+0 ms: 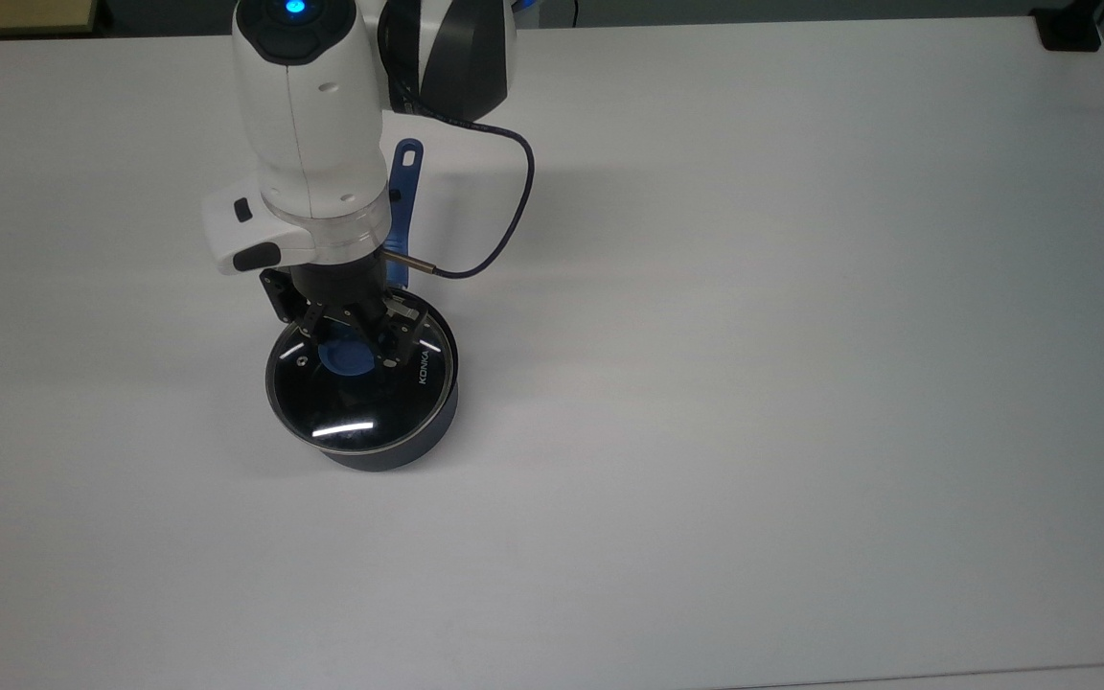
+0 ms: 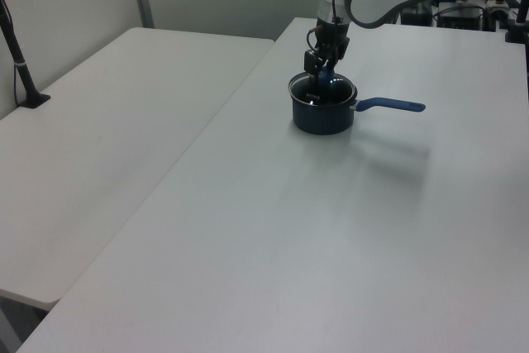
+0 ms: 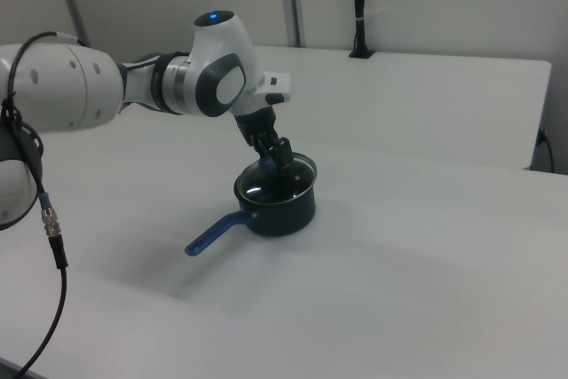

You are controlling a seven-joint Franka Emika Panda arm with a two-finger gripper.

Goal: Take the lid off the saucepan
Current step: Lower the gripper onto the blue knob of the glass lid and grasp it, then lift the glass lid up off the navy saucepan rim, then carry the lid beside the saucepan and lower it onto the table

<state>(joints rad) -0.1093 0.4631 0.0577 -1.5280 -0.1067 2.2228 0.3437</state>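
The saucepan [image 1: 423,443] is a small dark pot standing at the top view's left, its blue handle [image 1: 404,206] running back under my arm. The glass lid [image 1: 360,407] with KONKA lettering lies on it. My gripper [image 1: 349,347] comes down from above with its fingers closed on the lid's blue knob [image 1: 341,362]. In the left view the gripper [image 2: 321,78] stands over the saucepan [image 2: 322,119]. In the right view the gripper [image 3: 282,159] holds the lid [image 3: 277,182] on the pot [image 3: 286,212], and the lid looks slightly raised at its right edge.
The pot stands on a wide white table [image 1: 753,383]. A dark cable [image 1: 517,192] loops off my wrist. A black clamp [image 1: 1069,29] sits at the table's far right corner. A second table [image 2: 99,146] with a black post [image 2: 18,55] lies to the left view's left.
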